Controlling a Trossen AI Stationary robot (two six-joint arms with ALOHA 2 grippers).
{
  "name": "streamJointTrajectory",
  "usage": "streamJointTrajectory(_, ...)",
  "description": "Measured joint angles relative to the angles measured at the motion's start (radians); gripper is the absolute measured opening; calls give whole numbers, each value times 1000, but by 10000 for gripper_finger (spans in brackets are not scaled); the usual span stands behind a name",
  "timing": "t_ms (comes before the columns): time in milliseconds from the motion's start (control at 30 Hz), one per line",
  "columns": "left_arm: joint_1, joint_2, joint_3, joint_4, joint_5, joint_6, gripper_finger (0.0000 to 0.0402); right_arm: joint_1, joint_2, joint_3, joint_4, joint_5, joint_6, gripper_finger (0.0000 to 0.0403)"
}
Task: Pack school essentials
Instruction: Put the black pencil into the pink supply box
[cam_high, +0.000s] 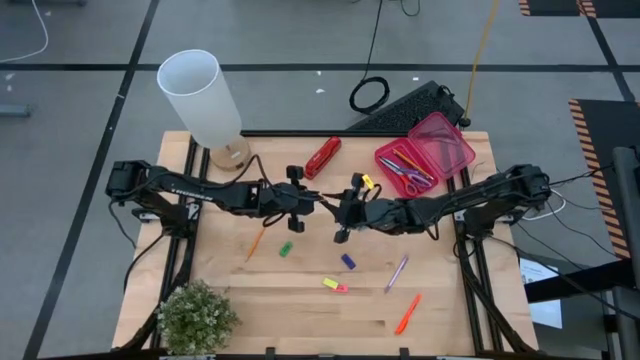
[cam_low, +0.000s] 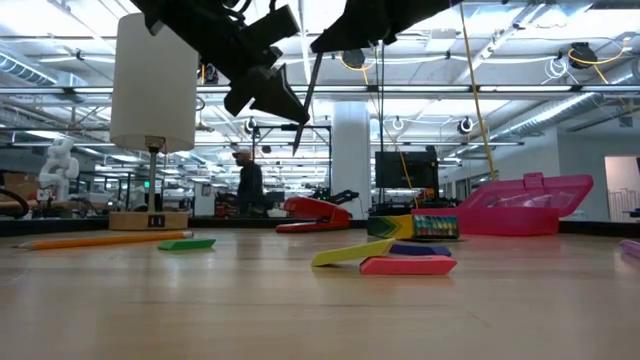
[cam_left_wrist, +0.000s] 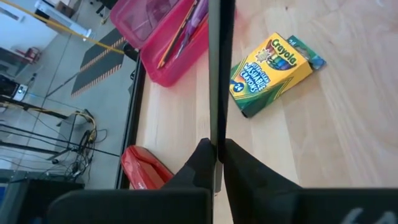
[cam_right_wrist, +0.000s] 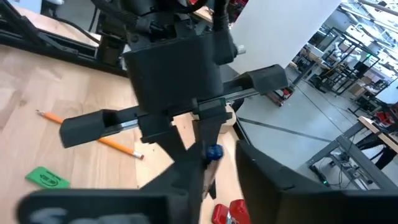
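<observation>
Over the middle of the surface, high view: both arms reach inward, nearly level, and the left hand (cam_high: 305, 200) meets the right hand (cam_high: 345, 212) tip to tip. This looks like a handover on the way to the pink box (cam_high: 425, 150), which lies open near the right arm's base with scissors and pens inside.
Loose items, high view: an orange pencil (cam_high: 255, 243), green eraser (cam_high: 286, 249), purple eraser (cam_high: 348, 261), yellow and pink erasers (cam_high: 335, 286), purple pen (cam_high: 397, 272) and orange marker (cam_high: 407, 313) lie unpacked. The crayon box (cam_high: 367, 182) sits underneath the right hand.
Low view: a thin pencil (cam_low: 308, 95) hangs steeply in the air between the two hands, well clear of the wood.
Left wrist view: the left hand's fingers are pressed together on the thin pencil's lower end. The crayon box and the red stapler (cam_left_wrist: 146, 171) lie below.
Right wrist view: the right hand's fingers stand spread, with the pencil's blue-tipped end in the gap, close against one finger.
Next move, as a judgement: the right hand should close on the pencil before the left lets go, then carry it to the pink box.
Risk: so thin a stick could swivel or drop if released early.
</observation>
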Motion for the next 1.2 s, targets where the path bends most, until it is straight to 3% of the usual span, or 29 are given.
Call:
streamJointTrajectory(167,0,0,0,-4,-23,1,22,0,0,0,-26,-3,1,15)
streamJointTrajectory(333,-5,0,0,-7,-60,-25,58,3,-3,0,-63,4,15,25)
streamJointTrajectory(533,-33,0,0,-34,-72,-44,126,19,-99,-5,-267,4,124,11)
streamJointTrajectory(667,-52,0,0,-45,-131,-74,171,30,-236,-91,-322,21,219,11)
streamJointTrajectory(800,-55,0,0,-55,-137,-97,195,36,-417,-250,-241,98,244,11)
streamJointTrajectory(1000,-55,0,0,-51,-136,-102,200,2,-701,-487,-87,164,213,14)
streamJointTrajectory(1200,-51,0,0,-36,-131,-98,200,-97,-974,-640,-76,166,200,15)
